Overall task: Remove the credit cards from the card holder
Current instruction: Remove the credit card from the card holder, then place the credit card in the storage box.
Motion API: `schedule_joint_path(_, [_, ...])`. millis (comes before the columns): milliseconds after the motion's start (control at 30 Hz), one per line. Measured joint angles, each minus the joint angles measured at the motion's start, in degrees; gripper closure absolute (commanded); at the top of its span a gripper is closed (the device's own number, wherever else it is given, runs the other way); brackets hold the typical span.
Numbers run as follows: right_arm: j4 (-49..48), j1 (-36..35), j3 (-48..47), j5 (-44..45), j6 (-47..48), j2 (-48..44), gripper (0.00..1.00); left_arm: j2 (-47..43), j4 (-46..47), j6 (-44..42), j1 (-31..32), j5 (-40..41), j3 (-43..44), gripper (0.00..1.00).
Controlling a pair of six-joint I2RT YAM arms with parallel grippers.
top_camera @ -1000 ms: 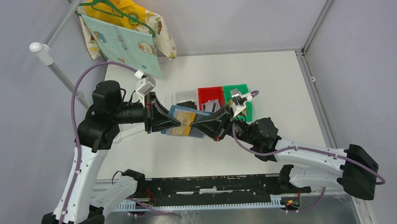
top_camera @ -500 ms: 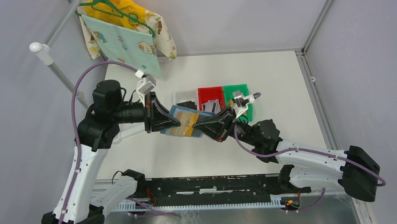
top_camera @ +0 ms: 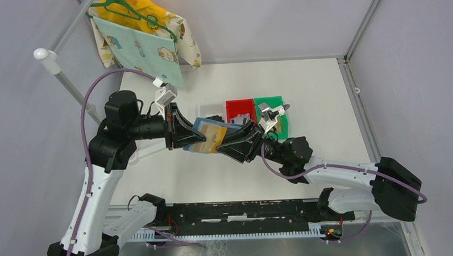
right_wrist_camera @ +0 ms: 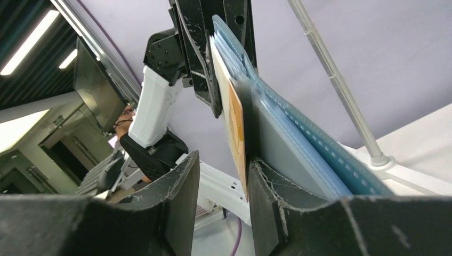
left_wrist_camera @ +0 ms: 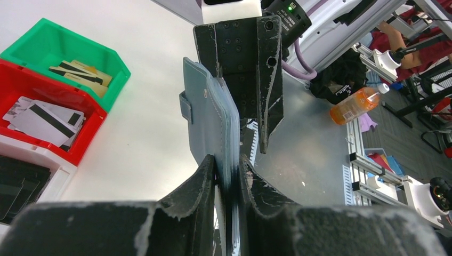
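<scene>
The right gripper has barely moved since a second ago, and its tips still reach the holder, held off the table mid-frame by the left gripper. The red bin and green bin sit just behind, upper right of the pair. Bare table lies below them, which looks the freer way to pull.

Over to the left wrist: its fingers are clamped on the near edge of the holder, seen edge-on at centre. That's a thin bite, and a hard tug could drag the holder free.

Now the right wrist: jaws apart, a gold card standing between them, close against the right-hand finger, nothing pinched yet. Close too deep and the pocket gets nipped along with the card; too shallow and the card slips. The left gripper crowds in just beyond, so there's little room ahead.
</scene>
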State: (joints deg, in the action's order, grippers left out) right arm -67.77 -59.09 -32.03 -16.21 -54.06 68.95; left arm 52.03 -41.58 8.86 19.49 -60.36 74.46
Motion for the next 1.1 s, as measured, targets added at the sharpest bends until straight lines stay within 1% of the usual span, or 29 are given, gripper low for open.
schedule_joint_path(100, [-1.42,0.09,-0.98,-0.61,-0.94,1.25,0.70,0.00,0.13,0.07,0.02,-0.39,0.00,0.98])
schedule_joint_path(167, [-1.81,0.28,-1.22,-0.81,-1.53,1.77,0.80,-0.02,0.26,0.09,-0.02,-0.83,0.20,0.98])
schedule_joint_path(200, [-2.10,0.35,-1.22,-0.92,-1.84,2.01,0.87,-0.07,0.44,0.09,-0.02,-1.16,0.26,0.98])
schedule_joint_path(300, [-2.49,0.44,-1.27,-0.98,-2.54,2.38,1.00,-0.13,0.72,0.09,-0.02,-1.57,0.33,0.98])
schedule_joint_path(400, [-2.67,0.76,-1.25,-1.33,-2.64,2.21,1.00,-0.11,0.50,0.04,0.00,-1.29,0.72,0.98])
schedule_joint_path(500, [-1.42,1.36,-0.07,-1.55,-2.01,-0.13,1.00,0.04,-0.44,-0.02,0.04,-0.57,1.29,0.98])
schedule_joint_path(667, [3.74,6.19,6.78,-1.68,-0.28,-10.69,1.00,0.48,-2.91,-1.73,0.22,2.29,3.23,0.98])
schedule_joint_path(733, [8.85,9.31,8.50,-1.90,1.18,-15.82,1.00,0.52,-4.20,-3.30,0.26,3.85,3.82,0.98])
schedule_joint_path(833, [20.04,14.82,8.55,-2.78,4.92,-22.71,1.00,0.63,-6.78,-7.61,0.26,6.58,4.37,0.98])
schedule_joint_path(900, [29.75,19.76,7.28,-3.69,8.33,-25.94,1.00,0.87,-8.98,-11.10,0.26,7.98,4.37,0.98])
schedule_joint_path(1000, [42.66,27.17,3.23,-5.62,13.73,-26.27,1.00,1.42,-12.68,-16.37,0.26,8.94,4.28,0.98])
schedule_joint_path(1100, [53.09,33.86,-0.76,-7.89,19.15,-22.64,1.00,2.10,-17.27,-22.10,0.26,8.90,3.82,0.98])
